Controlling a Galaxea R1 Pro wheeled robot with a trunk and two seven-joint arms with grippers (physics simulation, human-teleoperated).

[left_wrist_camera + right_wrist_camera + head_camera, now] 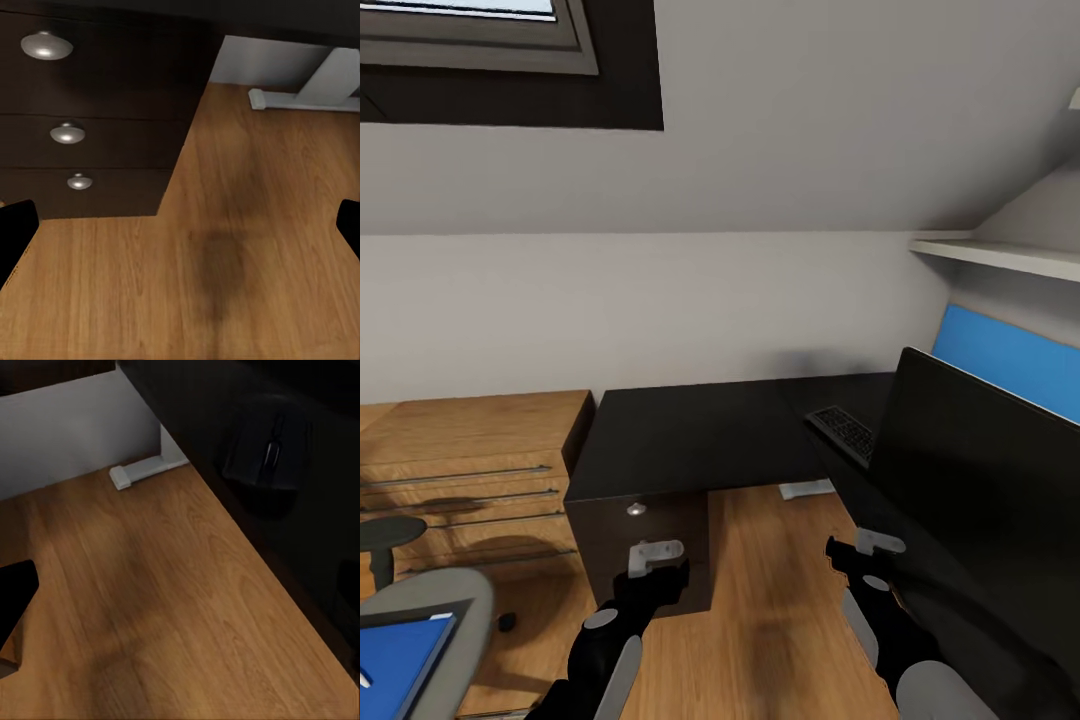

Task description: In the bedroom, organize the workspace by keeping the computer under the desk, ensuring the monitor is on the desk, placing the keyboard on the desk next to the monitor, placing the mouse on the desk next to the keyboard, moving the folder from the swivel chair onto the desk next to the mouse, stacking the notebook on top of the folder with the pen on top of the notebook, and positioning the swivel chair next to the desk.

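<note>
Nearest the head camera, the left tool [657, 557] and right tool [868, 553] hang low over the oak floor [760, 600], both with fingers apart and holding nothing. The black surface [690, 435] runs ahead and turns along the right, with a blue panel [1005, 355] behind it; the monitor [980, 470] stands on it as a wide dark screen, and the keyboard [845, 430], slim with rows of dark keys, lies just beyond the screen's edge. In the right wrist view the mouse [268, 448], small, black and rounded, sits on the dark top. At the lower left of the head view the blue folder [400, 660] lies flat on the grey seat of the chair [455, 600]. The step in hand looks like fetching that folder, so the base probably needs to turn left until the seat is squarely in reach, then a tool should come in low at a free edge so the thin sheet does not slide off
</note>
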